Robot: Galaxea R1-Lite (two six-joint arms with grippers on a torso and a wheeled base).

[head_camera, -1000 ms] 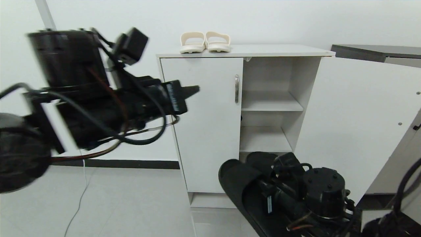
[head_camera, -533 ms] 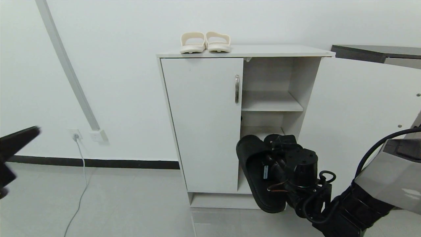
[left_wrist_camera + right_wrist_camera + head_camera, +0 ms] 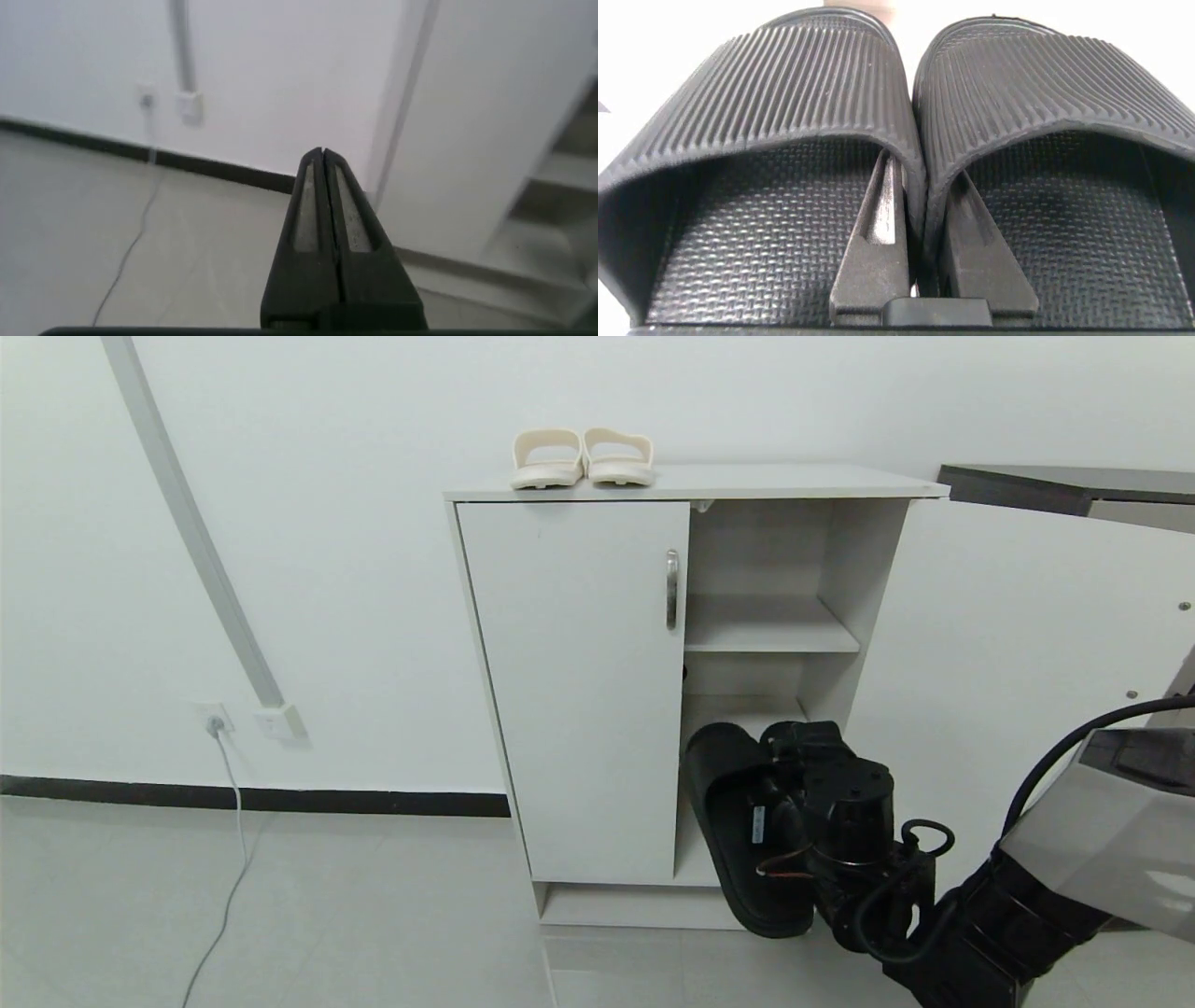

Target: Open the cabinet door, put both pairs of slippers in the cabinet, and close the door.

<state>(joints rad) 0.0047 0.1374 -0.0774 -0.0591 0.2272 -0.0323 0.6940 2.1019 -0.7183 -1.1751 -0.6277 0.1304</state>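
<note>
a: head view first: where's the black pair (image 3: pixel 738 831)?
b: tilted, toes leading, just before the lower opening of the cabinet (image 3: pixel 579 709). the right door (image 3: pixel 1018 644) is swung wide. held as one so both go in together, i'd guess. the pale pair (image 3: pixel 581 457) sits on top.
a: left wrist?
b: left gripper (image 3: pixel 322 215) pressed shut, empty, above the floor (image 3: pixel 140 271).
a: right wrist?
b: right gripper (image 3: pixel 920 243) has a finger in each slipper, pinching the inner walls together — ribbed straps, pebbled rubbery footbeds.
</note>
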